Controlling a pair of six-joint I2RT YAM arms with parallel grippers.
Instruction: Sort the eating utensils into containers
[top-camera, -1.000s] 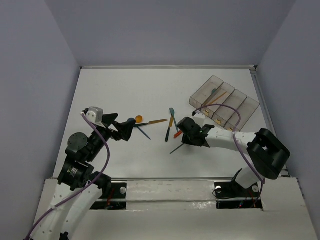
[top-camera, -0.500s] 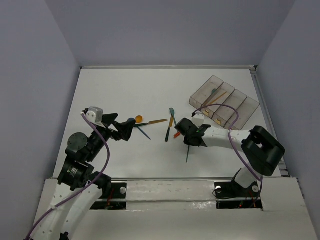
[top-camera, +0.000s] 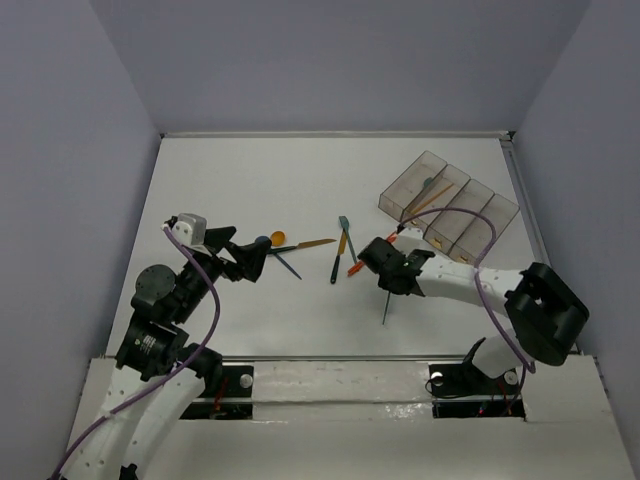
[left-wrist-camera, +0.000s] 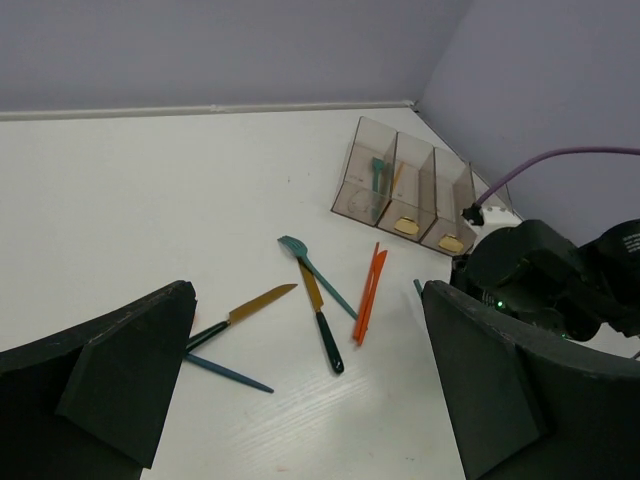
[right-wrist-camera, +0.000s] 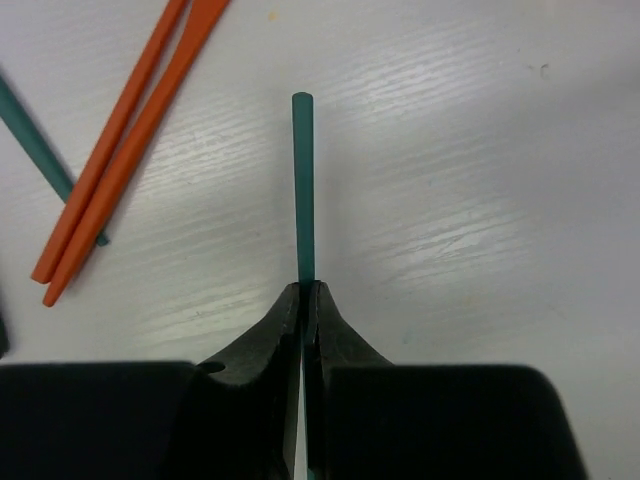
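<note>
Masking teal utensil (right-wrist-camera: 302, 180) head: right hand (right-wrist-camera: 303, 292)

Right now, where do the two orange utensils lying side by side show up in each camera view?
Top external: the orange pair sits near the centre, just picture-left of the right gripper.
Left wrist: the pair is mid-picture, slanted.
Right wrist: the pair is at upper left, beside the held teal stick.
Shared landmark: the teal spoon, whose handle ends next to the pair.
</note>
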